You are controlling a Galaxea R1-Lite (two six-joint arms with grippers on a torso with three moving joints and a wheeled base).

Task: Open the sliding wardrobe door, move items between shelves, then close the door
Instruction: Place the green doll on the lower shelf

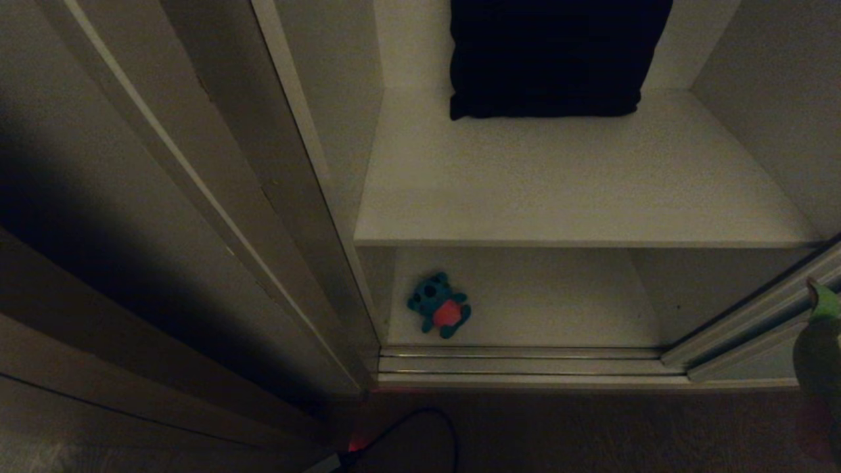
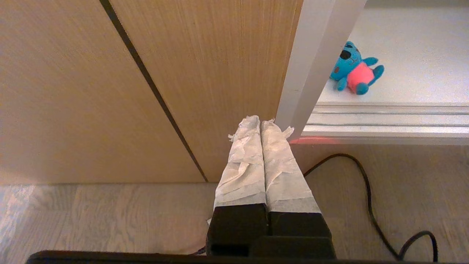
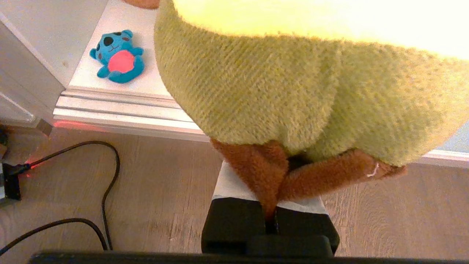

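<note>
On bottom shelf (image 1: 558, 302) we see fuzzy teal monster (image 1: 439, 305). Right gripper (image 3: 269, 209) clamped on nubby green avocado plush (image 3: 293, 91); left gripper (image 2: 261, 126) taped fingers together, empty.

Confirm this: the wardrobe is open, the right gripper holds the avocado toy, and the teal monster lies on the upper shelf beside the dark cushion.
Wrong shelf. The teal monster lies on the bottom shelf, as the head view shows; the dark cushion is alone on the upper shelf. The right gripper does hold the avocado toy.

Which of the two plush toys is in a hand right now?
The green avocado toy, clamped by a brown leg in the right hand. The teal monster lies untouched on the bottom shelf.
</note>
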